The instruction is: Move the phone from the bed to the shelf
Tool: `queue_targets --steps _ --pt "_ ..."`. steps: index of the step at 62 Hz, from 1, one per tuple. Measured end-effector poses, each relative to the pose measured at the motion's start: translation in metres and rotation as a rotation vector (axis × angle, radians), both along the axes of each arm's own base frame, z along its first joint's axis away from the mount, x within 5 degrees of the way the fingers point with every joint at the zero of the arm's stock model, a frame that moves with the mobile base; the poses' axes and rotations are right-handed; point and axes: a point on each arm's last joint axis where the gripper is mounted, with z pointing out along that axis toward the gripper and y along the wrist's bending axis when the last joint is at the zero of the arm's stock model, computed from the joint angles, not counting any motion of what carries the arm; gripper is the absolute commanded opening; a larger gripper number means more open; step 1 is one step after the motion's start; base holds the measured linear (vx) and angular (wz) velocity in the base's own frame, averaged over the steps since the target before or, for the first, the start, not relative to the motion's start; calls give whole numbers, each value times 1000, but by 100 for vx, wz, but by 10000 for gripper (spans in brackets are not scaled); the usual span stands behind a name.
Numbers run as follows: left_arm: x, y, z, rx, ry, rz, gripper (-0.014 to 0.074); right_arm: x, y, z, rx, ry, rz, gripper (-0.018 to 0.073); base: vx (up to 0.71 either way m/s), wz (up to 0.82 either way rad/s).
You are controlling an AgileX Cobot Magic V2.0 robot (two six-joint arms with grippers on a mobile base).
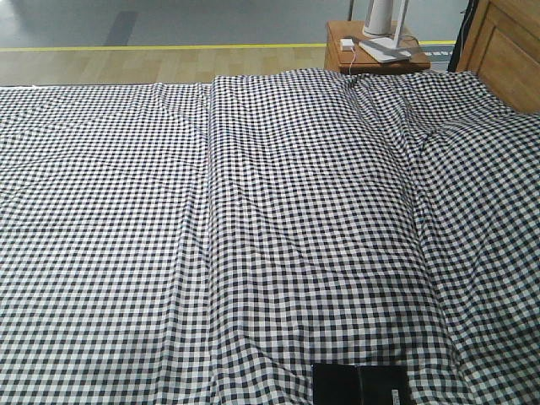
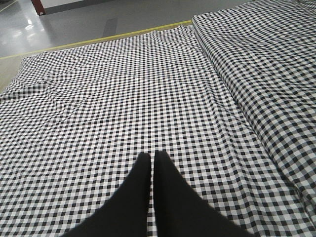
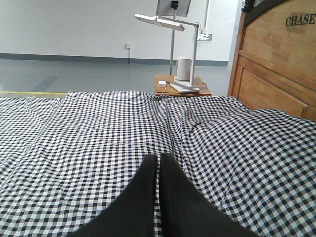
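Note:
The phone [image 1: 361, 384], a thin glossy black slab with a faint middle crease, lies flat on the bed [image 1: 270, 219] at the bottom edge of the front view, partly cut off. The bed carries a black-and-white check sheet. My left gripper [image 2: 152, 155] hovers over bare sheet, its two black fingers pressed together with nothing between them. Above the sheet in the right wrist view, my right gripper [image 3: 159, 157] is likewise shut and empty. Neither wrist view shows the phone. The shelf is out of view.
A small brown nightstand [image 1: 371, 52] with a white lamp base [image 1: 384, 34] and a charger stands beyond the bed's far right corner. The wooden headboard [image 3: 276, 69] rises along the right side. Grey floor with a yellow line [image 1: 160, 47] lies beyond the bed.

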Motion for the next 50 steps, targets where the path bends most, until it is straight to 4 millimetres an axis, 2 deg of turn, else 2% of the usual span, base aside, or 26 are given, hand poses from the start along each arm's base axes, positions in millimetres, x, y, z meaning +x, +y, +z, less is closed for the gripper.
queue_targets --steps 50 --pt "0 0 0 0 0 0 1 0 0 0 0 0 0 -4 0 0"
